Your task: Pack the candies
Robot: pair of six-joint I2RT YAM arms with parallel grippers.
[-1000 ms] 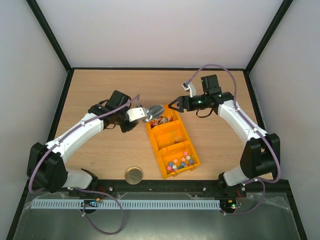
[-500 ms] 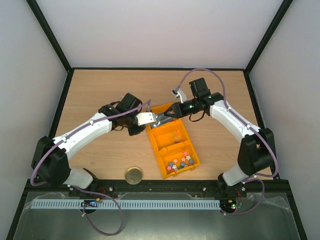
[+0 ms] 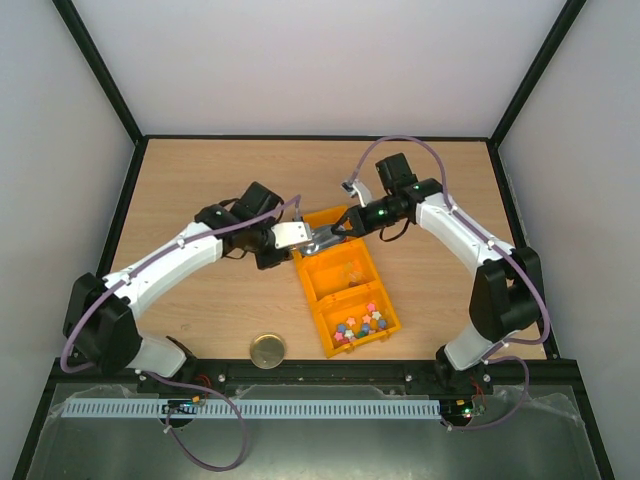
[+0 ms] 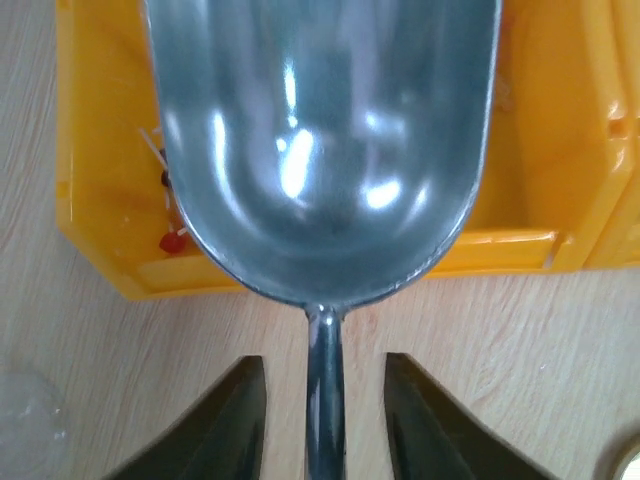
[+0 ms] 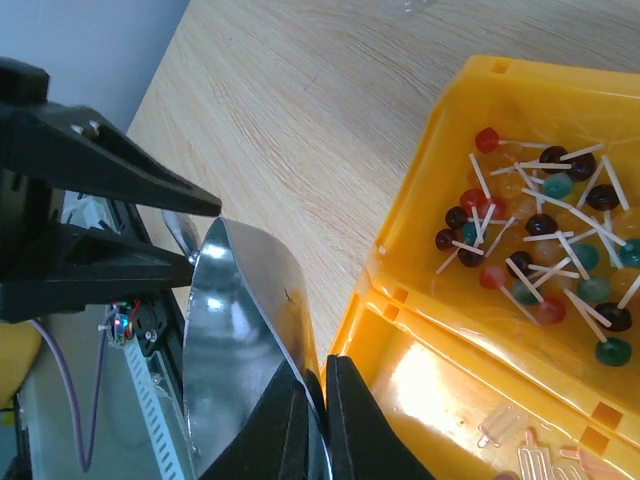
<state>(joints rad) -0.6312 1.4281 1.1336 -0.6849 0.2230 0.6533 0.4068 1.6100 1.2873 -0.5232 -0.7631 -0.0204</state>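
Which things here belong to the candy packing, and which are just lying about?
In the job: candies, lollipops, yellow tray, metal scoop (right pincer shut on its rim, left pincer open beside its handle).
Lying about: gold lid, untouched.

I see a silver scoop (image 4: 320, 150) over the far bay of the yellow three-bay bin (image 3: 342, 272), gold lid (image 3: 267, 351) well apart on the wooden table (image 3: 200, 180).
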